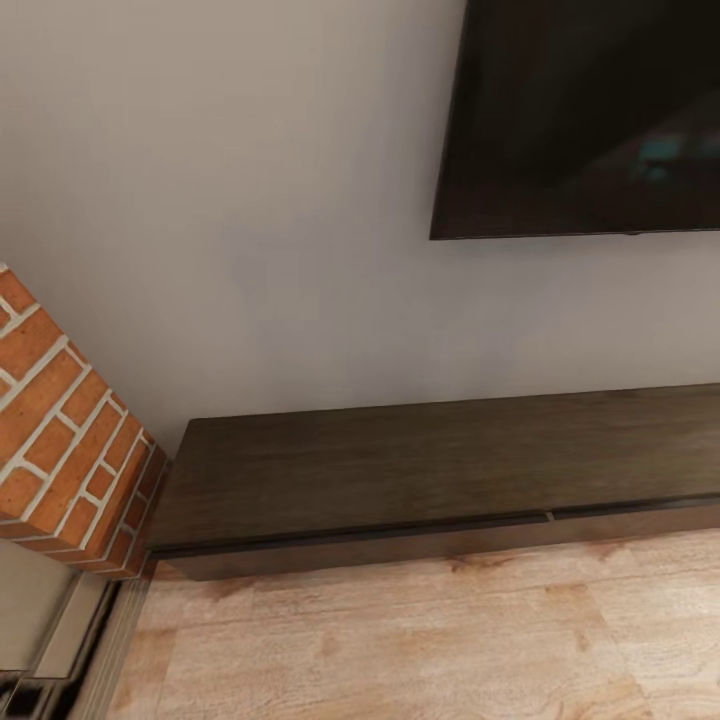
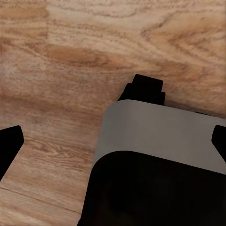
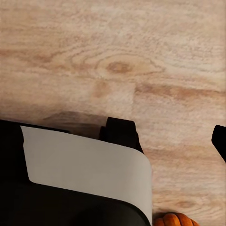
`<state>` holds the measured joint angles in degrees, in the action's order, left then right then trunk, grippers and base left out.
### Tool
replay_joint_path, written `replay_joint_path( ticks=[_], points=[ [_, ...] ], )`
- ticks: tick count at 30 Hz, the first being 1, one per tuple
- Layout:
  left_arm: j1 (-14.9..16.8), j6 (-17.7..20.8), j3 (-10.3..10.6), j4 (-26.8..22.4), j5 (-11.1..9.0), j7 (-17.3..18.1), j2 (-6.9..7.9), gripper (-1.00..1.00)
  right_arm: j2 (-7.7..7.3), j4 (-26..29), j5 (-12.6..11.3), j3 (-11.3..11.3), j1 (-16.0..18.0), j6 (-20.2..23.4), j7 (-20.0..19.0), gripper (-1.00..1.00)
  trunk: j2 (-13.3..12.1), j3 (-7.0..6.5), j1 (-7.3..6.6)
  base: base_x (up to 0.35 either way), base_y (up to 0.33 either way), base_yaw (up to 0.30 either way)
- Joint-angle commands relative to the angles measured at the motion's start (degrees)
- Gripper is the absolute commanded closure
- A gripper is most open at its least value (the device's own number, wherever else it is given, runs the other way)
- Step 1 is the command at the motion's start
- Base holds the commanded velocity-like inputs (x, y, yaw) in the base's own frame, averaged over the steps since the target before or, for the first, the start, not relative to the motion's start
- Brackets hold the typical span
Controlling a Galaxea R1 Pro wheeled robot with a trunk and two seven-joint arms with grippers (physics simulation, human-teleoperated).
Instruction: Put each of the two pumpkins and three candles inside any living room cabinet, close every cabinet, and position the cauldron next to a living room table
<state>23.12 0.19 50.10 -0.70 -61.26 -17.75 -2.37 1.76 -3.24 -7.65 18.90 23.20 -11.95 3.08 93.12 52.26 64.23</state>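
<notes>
Dark-brown wood makes up the long, low cabinet [image 1: 400,470], a flat-topped slab with faint streaky grain; its handle-less drawer fronts sit flush and closed, split by one thin vertical seam. It stands against a plain pale grey wall [image 1: 250,200], under the corner of a glossy black flat screen [image 1: 590,110], with an angled column of orange brick with pale mortar lines [image 1: 70,450] just beside its end. In the left wrist view, the left claw [image 2: 117,141] points straight down at the light, knotty wooden plank floor [image 2: 70,56]; its black fingertips [image 2: 9,143] peek in at opposite edges, well apart, so it is released and grasps nothing. Between and beneath them lies the robot's own rounded base, a smooth grey panel over black [image 2: 155,136]. The right claw [image 3: 219,141] hangs the same way above the same pale floor [image 3: 113,47]; one black fingertip [image 3: 220,139] shows, and I cannot tell whether this claw is released or clenched. A small, round, ribbed orange pumpkin [image 3: 175,220] sits on the floor near that fingertip, right beside the grey base panel [image 3: 84,165], apart from the claw and mostly cut off.
</notes>
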Motion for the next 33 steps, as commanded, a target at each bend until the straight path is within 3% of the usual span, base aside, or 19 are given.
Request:
replay_joint_path(
  ticks=[1, 17, 24, 33],
  points=[
    [0.0, 0.0, 0.0, 0.0, 0.0, 0.0, 0.00, -1.00, 0.00, 0.0, 0.0, 0.0, 0.0, 0.0, 0.0, -1.00, 0.0, 0.00, 0.00, 0.000, 0.000, 0.000],
    [0.0, 0.0, 0.0, 0.0, 0.0, 0.1, -0.05, -1.00, 0.00, 0.0, 0.0, 0.0, 0.0, 0.0, 0.0, -1.00, 0.0, 0.00, 0.00, -0.010, 0.012, 0.000],
    [0.0, 0.0, 0.0, -0.1, 0.0, 0.2, -0.09, -1.00, -0.05, 0.0, 0.0, 0.0, 0.0, 0.0, 0.0, -1.00, 0.0, 0.00, 0.00, -0.146, 0.240, -0.038],
    [0.0, 0.1, 0.0, -0.1, 0.0, 0.2, -0.09, -1.00, -0.09, 0.0, 0.0, 0.0, 0.0, 0.0, -0.2, -1.00, 0.0, -0.17, 0.00, -0.132, 0.271, -0.248]
  ],
)
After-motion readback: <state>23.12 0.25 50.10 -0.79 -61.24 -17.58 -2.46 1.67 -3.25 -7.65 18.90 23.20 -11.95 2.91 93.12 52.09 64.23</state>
